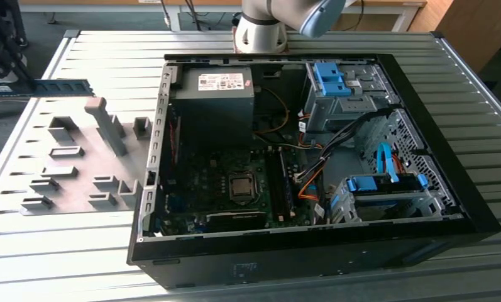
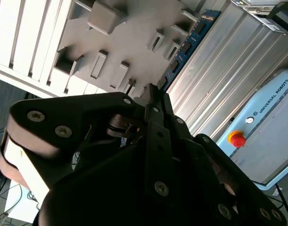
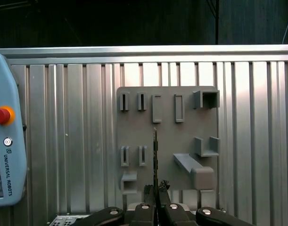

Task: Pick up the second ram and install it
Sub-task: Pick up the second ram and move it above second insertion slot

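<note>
**Scene at the carrying stage.** An open black desktop computer case (image 1: 317,264) is shown lying on its side on a ribbed aluminium table (image 1: 460,75), with its dark green motherboard (image 1: 208,182) exposed. At the exterior view's left of the case, a flat grey plastic fixture plate (image 1: 24,160) with raised blocks and slots is laid on the table. A pale blue control pendant (image 3: 7,155) with a red button is seen beside the plate in the first wrist view.

The black two-fingered gripper (image 3: 156,190) is held above the plate. Its fingers are pressed together on the second ram (image 3: 155,150), a long, thin blue circuit-board stick with a row of dark chips. In the first wrist view the stick is seen edge-on, projecting from the fingertips over a bare part of the plate. In the second wrist view the second ram (image 2: 182,51) is shown by its blue face. In the exterior view the second ram (image 1: 63,87) is seen at the far left, well apart from the case.

The pickup is judged complete, since the stick appears clear of the fixture. Installation is not yet done: the long dark memory slots (image 1: 282,182) just right of the square processor socket (image 1: 242,187) are not yet reached. Whether another stick is seated there cannot be told.
</note>
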You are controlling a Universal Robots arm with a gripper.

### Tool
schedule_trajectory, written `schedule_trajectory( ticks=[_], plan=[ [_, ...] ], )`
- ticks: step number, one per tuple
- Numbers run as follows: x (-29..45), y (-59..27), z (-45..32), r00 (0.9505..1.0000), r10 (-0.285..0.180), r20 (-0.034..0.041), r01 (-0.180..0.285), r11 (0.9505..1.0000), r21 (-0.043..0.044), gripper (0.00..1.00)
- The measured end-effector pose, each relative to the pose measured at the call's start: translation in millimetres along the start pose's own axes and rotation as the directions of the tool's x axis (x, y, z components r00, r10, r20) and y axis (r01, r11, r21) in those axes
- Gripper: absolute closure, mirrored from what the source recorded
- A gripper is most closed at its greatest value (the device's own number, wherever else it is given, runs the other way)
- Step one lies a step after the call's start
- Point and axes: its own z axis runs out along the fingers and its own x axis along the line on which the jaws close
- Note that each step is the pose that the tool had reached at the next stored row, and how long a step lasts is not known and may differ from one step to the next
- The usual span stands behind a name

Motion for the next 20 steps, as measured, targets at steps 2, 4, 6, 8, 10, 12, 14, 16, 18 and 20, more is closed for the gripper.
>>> schedule_trajectory(
  ticks=[2, 4, 6, 8, 10, 12, 14, 16, 18, 20],
  plan=[
    [-0.1, -2.5, 0.1, 1.0, 0.0, 0.0001, 0.0, 1.0, 0.0, 0.86],
    [-0.2, -4.9, 0.2, 1.0, 0.0, 0.0, 0.0, 1.0, 0.0, 0.86],
    [-0.3, -8.4, 0.3, 1.0, 0.0, -0.0001, 0.0, 1.0, 0.0, 0.86],
    [-0.5, -12.2, 0.4, 1.0, 0.0, -0.0001, 0.0, 1.0, -0.0001, 0.86],
    [-0.6, -15.4, 0.4, 1.0, 0.0, 0.0, 0.0, 1.0, -0.0001, 0.86],
    [-0.7, -18.8, 0.6, 1.0, 0.0, 0.0001, 0.0, 1.0, 0.0001, 0.86],
    [-0.9, -22.6, 0.7, 1.0, 0.0, 0.0, 0.0, 1.0, -0.0001, 0.86],
    [-1.1, -27.5, 0.8, 1.0, 0.0, 0.0, 0.0, 1.0, 0.0, 0.86],
    [-1.2, -32.2, 0.9, 1.0, 0.0, 0.0, 0.0, 1.0, -0.0001, 0.86],
    [-1.4, -36.7, 1.0, 1.0, 0.0, 0.0, 0.0, 1.0, 0.0, 0.86]
  ],
)
